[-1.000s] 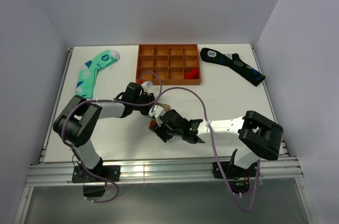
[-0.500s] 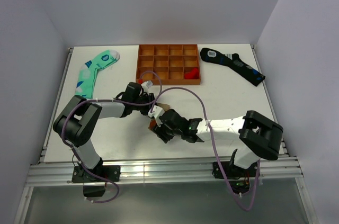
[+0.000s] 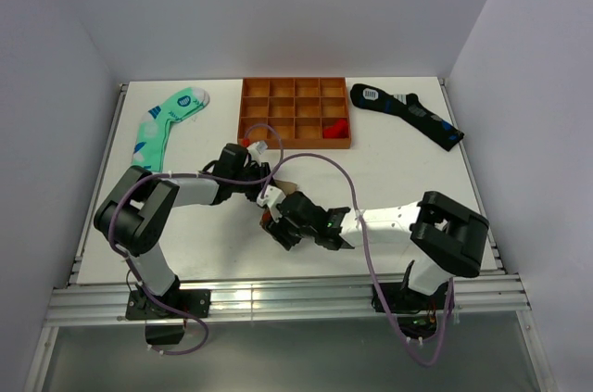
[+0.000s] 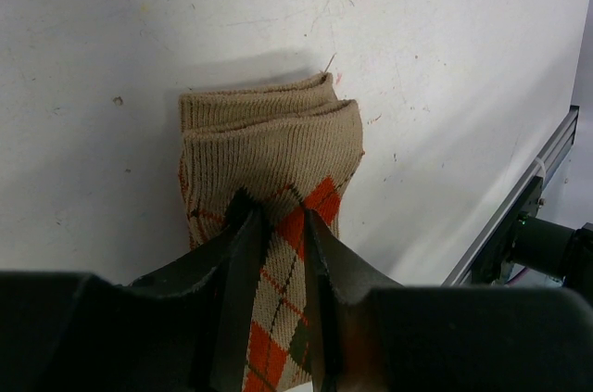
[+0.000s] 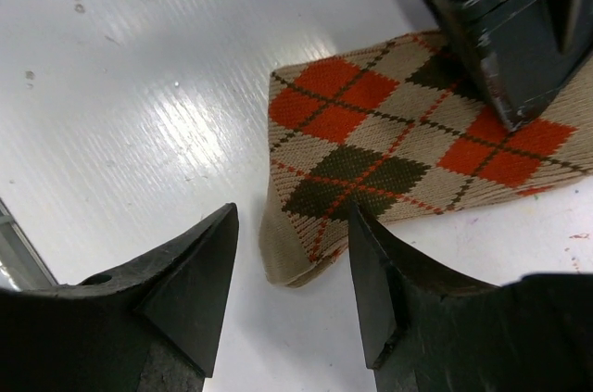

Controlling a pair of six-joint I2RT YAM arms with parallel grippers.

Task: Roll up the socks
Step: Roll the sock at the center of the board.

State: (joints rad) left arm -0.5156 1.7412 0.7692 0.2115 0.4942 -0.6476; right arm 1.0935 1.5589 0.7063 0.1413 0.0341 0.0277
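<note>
The left gripper (image 4: 283, 248) pinches the tan argyle sock (image 4: 269, 146). Its 2 fingers (image 4: 243, 262) stand close together with a strip of the orange-and-cream diamond knit caught between them. Just beyond the fingertips, the plain ribbed cuff lies folded in 2 layers, flat on the white table (image 4: 445, 58).

The right gripper (image 5: 292, 258) has its 2 fingers (image 5: 190, 281) spread wide, low over the table. The sock's other end lies between the tips and just ahead of them, closer to the right-hand finger. I cannot tell whether that finger touches the knit. Further ahead and to the right in this wrist view, the left gripper's dark fingers come down on the sock.

From above, the 2 grippers meet over the sock and hide most of it. Well beyond the fingers lie an orange compartment tray (image 3: 243, 114), a mint-green sock (image 3: 167, 123) to its left and a black sock (image 3: 408, 112) to its right.
</note>
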